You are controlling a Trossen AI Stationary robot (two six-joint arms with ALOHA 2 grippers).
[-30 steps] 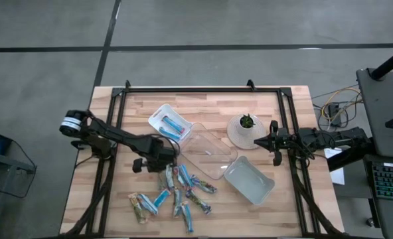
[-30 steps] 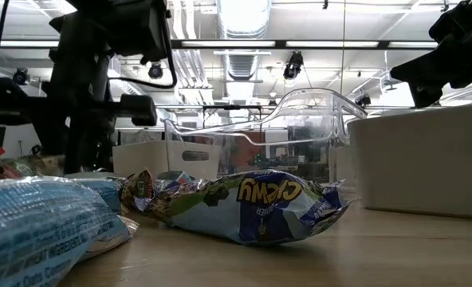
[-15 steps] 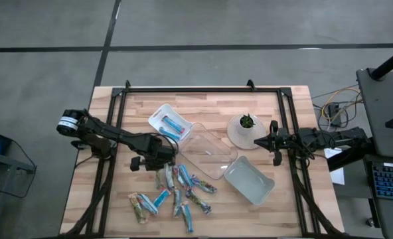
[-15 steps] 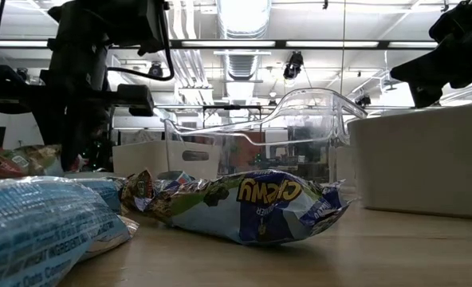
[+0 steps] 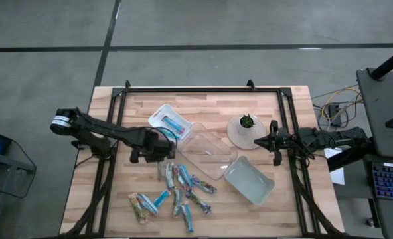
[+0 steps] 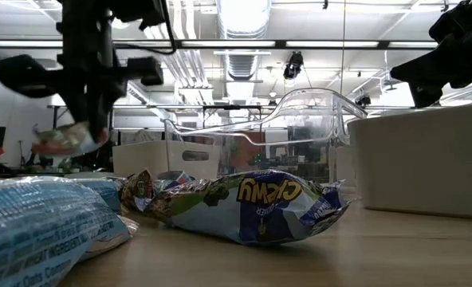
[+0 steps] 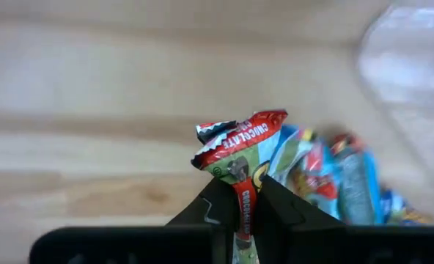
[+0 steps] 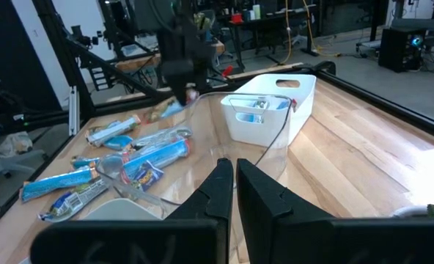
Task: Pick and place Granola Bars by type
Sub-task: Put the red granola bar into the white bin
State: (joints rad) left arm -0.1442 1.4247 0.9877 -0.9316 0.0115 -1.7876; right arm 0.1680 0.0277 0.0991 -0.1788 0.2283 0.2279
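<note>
My left gripper [image 5: 158, 151] hangs above the far end of a loose pile of granola bars [image 5: 176, 191] at the table's middle. It is shut on a greenish-tan bar with a red edge [image 7: 240, 150], which the low view shows in the air [image 6: 64, 139]. Other bars in blue and greenish wrappers lie flat on the wood; a blue one [image 6: 256, 206] lies close to the low camera. My right gripper [image 5: 274, 143] waits shut at the right side, beside the plant pot, with nothing in it. My left gripper pinches one end of the greenish-tan bar [image 7: 243, 209] between its two fingers, from above, pointing down. The rest of the bar sticks out below the fingertips, its crimped red end [image 7: 235, 132] farthest from them. In the low view it hangs tilted, clear of the table.
A white bin [image 5: 158, 113] holding blue bars stands far of the pile. A clear tray [image 5: 206, 156] and a pale tray [image 5: 249, 180] lie to its right. A small potted plant [image 5: 245, 129] stands near my right gripper. Black frame rails run along the table's sides.
My left gripper has risen and shifted a little toward the table's far edge. The greenish-tan bar has come up with it, from low among the pile to hanging clear of the table. The other bars have stayed where they were.
</note>
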